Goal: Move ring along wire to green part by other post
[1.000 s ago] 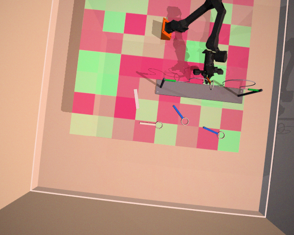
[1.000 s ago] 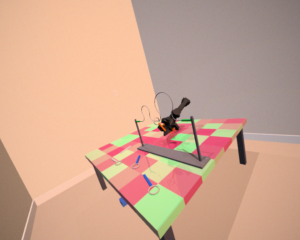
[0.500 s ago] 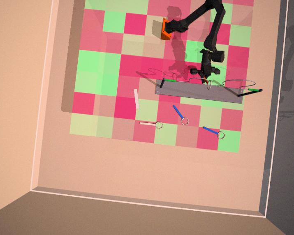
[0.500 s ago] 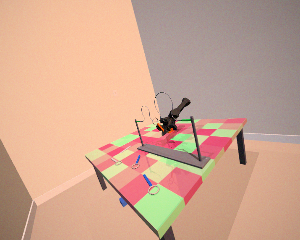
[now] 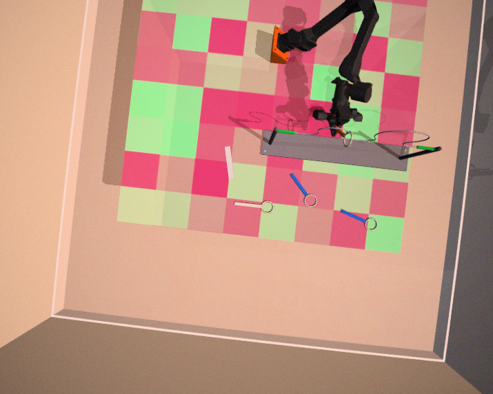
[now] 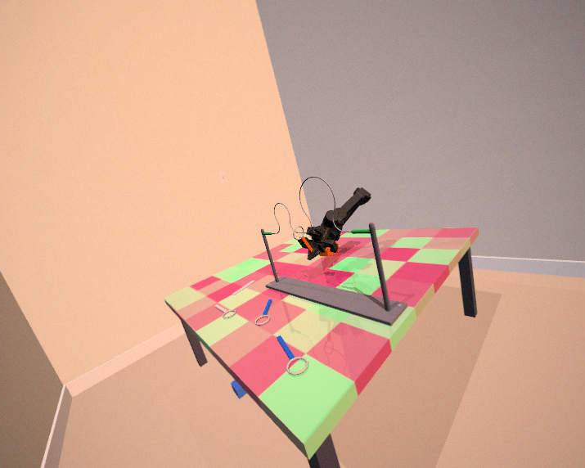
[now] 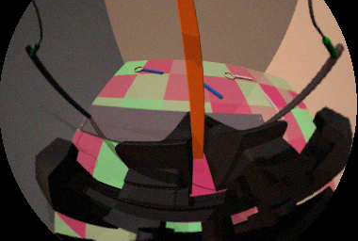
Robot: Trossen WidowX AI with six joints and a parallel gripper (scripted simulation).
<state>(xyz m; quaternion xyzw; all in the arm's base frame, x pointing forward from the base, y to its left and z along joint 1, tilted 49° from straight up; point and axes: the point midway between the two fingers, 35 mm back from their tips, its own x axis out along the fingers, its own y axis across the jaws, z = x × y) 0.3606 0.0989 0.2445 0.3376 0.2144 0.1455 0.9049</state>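
My gripper (image 5: 336, 128) (image 6: 311, 250) (image 7: 192, 114) is shut on the orange handle (image 5: 340, 131) (image 6: 306, 244) (image 7: 192, 52). The pale ring (image 5: 351, 140) (image 6: 294, 234) is at the handle's far end, around the middle stretch of the thin grey wire (image 5: 403, 130) (image 6: 312, 177), between the two loops. The gap between ring and wire is too small to judge. In the top view the left green part (image 5: 286, 131) (image 6: 267, 233) and right green part (image 5: 425, 147) (image 6: 361, 231) lie well to either side. The ring is mostly out of the wrist view.
A dark post stands at each end of the grey base (image 5: 323, 148) (image 6: 332, 296). The tall wire loop rises close to my gripper and arm. Two blue-handled rings, a pale-handled ring (image 5: 247, 204) and a pale strip (image 5: 229, 162) lie on the table beyond the base.
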